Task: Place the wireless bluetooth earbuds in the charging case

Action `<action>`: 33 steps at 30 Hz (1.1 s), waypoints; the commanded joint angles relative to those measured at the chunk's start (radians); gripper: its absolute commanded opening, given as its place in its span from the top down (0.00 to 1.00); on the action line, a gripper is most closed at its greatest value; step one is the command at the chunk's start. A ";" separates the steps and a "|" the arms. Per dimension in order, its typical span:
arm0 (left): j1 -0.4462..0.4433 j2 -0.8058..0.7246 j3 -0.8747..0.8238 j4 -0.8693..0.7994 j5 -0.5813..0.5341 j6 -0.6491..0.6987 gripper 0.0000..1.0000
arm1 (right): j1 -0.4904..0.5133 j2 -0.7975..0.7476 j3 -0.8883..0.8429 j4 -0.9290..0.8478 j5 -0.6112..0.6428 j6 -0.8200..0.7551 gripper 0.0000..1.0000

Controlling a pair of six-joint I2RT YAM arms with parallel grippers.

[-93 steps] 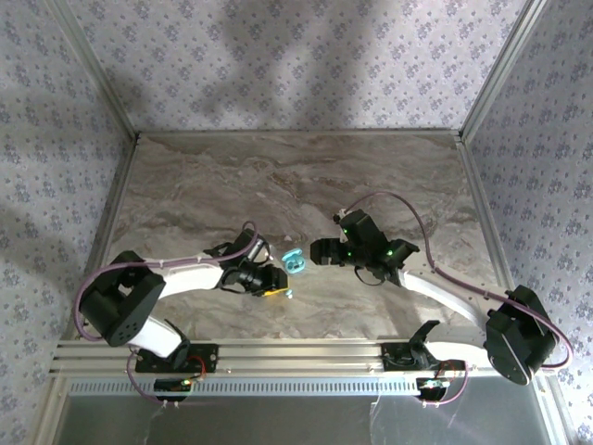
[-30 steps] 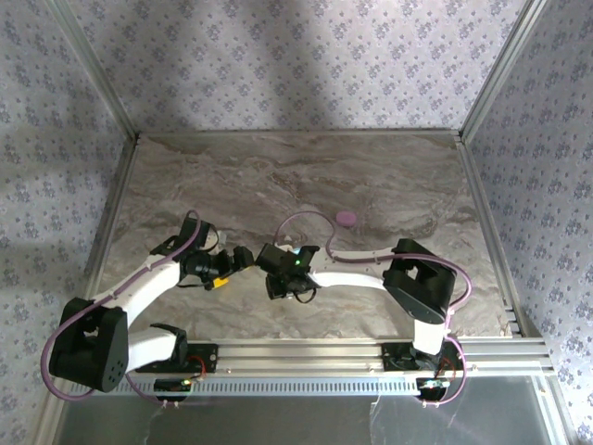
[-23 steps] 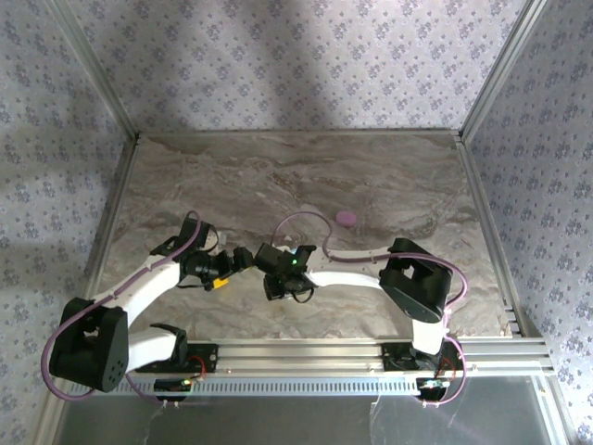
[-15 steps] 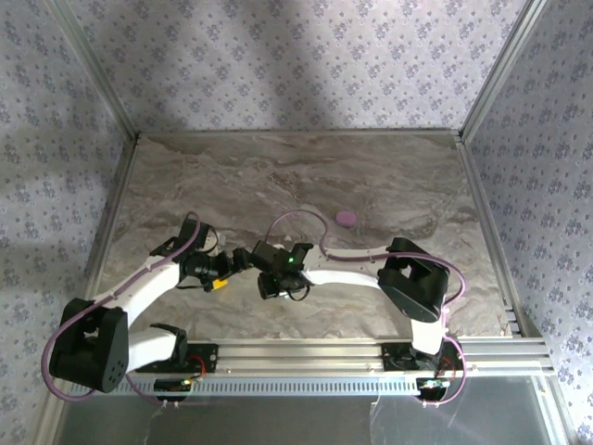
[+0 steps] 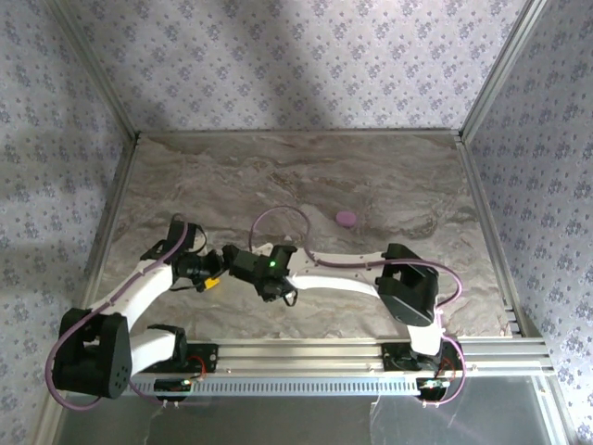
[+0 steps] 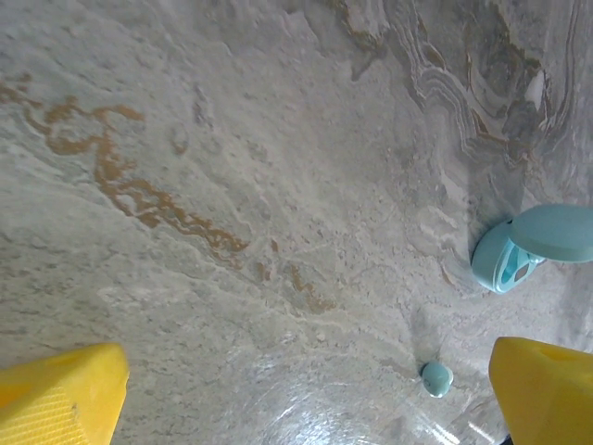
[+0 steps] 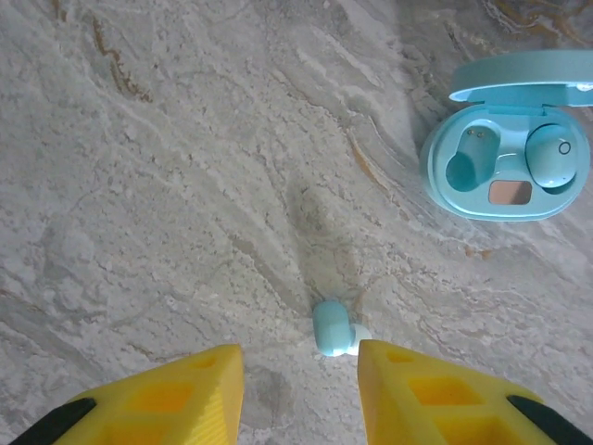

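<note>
Marble table (image 7: 185,139), right gripper (image 7: 298,357) half-open near earbud (image 7: 332,327)

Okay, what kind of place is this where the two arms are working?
Probably a robot test booth, not a home: a marble-look tabletop boxed in by patterned wall panels on aluminium posts, with the left arm and right arm bolted to a metal rail.

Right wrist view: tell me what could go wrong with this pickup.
1. The blue earbud lies off centre between the right gripper's open fingers; closing may flick it across the smooth marble table.
2. The charging case has one socket filled; a tilted insertion could nudge the case.
3. The left gripper hangs open near the same earbud; the arms might collide.
</note>
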 commanded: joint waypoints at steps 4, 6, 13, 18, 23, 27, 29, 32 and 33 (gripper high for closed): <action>0.040 -0.003 0.011 -0.002 0.038 0.017 0.00 | 0.045 0.131 0.140 -0.243 0.126 -0.004 0.61; 0.046 0.000 0.011 0.000 0.042 0.019 0.00 | 0.052 0.160 0.173 -0.276 0.140 -0.003 0.61; 0.054 0.005 0.010 0.006 0.048 0.023 0.00 | 0.060 0.232 0.246 -0.334 0.158 -0.012 0.62; 0.056 0.005 0.008 0.007 0.048 0.023 0.00 | 0.057 0.263 0.267 -0.347 0.159 -0.018 0.65; 0.059 0.005 0.009 0.008 0.048 0.024 0.00 | 0.055 0.284 0.278 -0.343 0.151 -0.028 0.65; 0.059 0.005 0.008 0.008 0.048 0.024 0.00 | 0.054 0.300 0.284 -0.341 0.146 -0.033 0.66; 0.059 0.006 0.007 0.007 0.048 0.025 0.00 | 0.052 0.308 0.288 -0.340 0.145 -0.036 0.66; 0.059 0.006 0.007 0.007 0.048 0.026 0.00 | 0.050 0.318 0.292 -0.341 0.140 -0.037 0.66; 0.059 0.005 0.007 0.007 0.048 0.025 0.00 | 0.050 0.320 0.293 -0.342 0.140 -0.035 0.67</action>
